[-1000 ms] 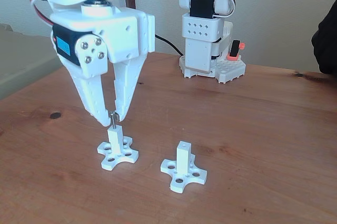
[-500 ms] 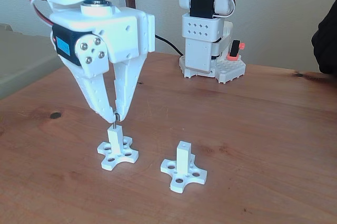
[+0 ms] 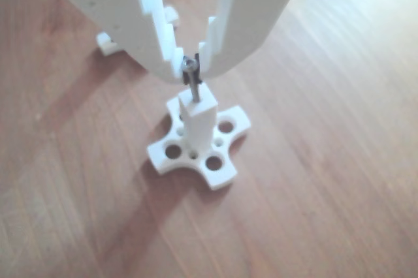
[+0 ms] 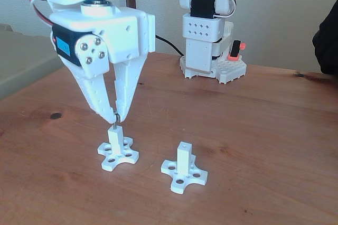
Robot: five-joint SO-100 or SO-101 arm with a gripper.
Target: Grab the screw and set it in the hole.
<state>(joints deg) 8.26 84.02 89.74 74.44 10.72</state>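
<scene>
White plastic post (image 4: 115, 140) on its cross-shaped base, standing on the wooden table (image 4: 264, 130), serves as the landmark; all places are noted from it. Directly above it hangs the gripper (image 4: 115, 116), its two tapered fingers drawn together and pinching the screw (image 3: 192, 82) by the head end. The screw hangs upright, long axis vertical, in line with the post's own axis. In the other view its lower tip meets the square top face of the post, right at the hole (image 3: 196, 101); the tip is still in the hole. My judgement: the coming move is straight up along that axis, drawing the screw out, then across to the other post. To the right of the post, well apart, stands a second post (image 4: 183, 159), its top hole open and unused.
</scene>
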